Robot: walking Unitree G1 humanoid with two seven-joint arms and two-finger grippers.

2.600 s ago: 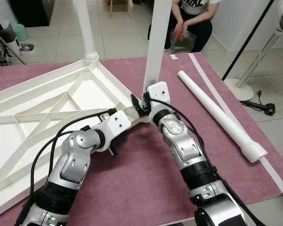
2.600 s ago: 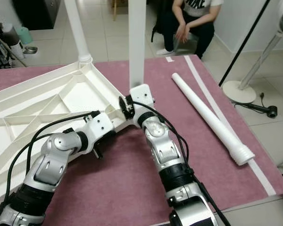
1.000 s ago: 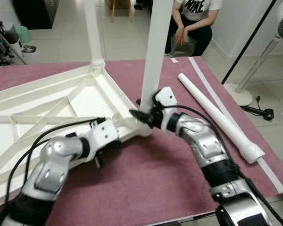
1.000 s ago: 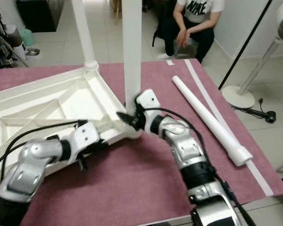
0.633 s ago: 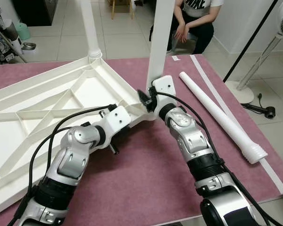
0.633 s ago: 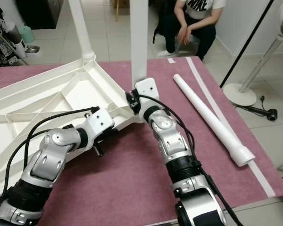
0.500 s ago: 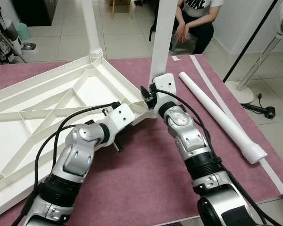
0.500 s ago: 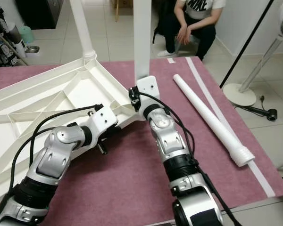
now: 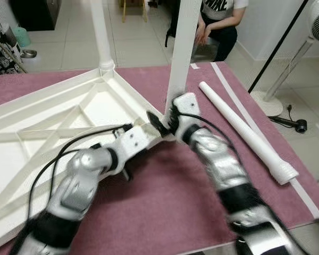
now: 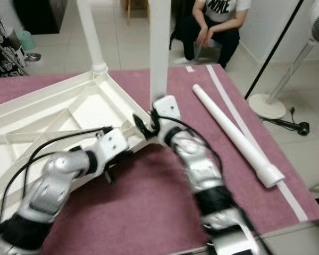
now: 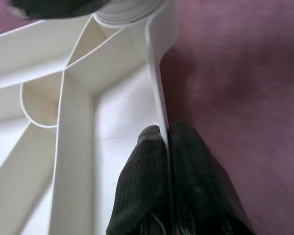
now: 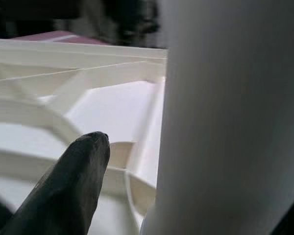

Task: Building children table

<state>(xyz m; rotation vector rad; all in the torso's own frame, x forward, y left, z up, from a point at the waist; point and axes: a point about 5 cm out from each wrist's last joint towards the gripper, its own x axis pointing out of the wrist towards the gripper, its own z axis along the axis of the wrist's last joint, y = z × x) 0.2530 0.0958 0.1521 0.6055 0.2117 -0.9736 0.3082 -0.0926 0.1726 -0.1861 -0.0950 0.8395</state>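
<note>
White plastic tabletop [image 9: 53, 114], lying upside down with its ribbed underside up, on the left half of the maroon-covered surface [image 9: 165, 212] and reaching toward its far edge.

Upright leg [image 9: 182, 50], white, standing in the tabletop's corner socket nearest the middle of the surface. A second upright leg [image 9: 100, 32] stands in the corner at the far edge.

Loose leg [image 9: 244, 130], white tube with a ribbed end (lying flat), near the right edge of the surface, well apart from the tabletop.

Left claw [image 11: 165, 142]: fingers pressed together on the tabletop's thin rim, one to each side, just beside the socketed corner.

Right claw [image 9: 162, 123]: at the base of the nearer upright leg; one black finger [image 12: 73, 181] shows beside the leg, the other is hidden, so I cannot tell whether it grips. Right arm blurred.

Beyond the far edge: a seated person [image 9: 215, 24] in a light T-shirt and dark trousers on the tiled floor [image 9: 58, 42]. White fan stand [image 9: 279, 85] off the right edge.
</note>
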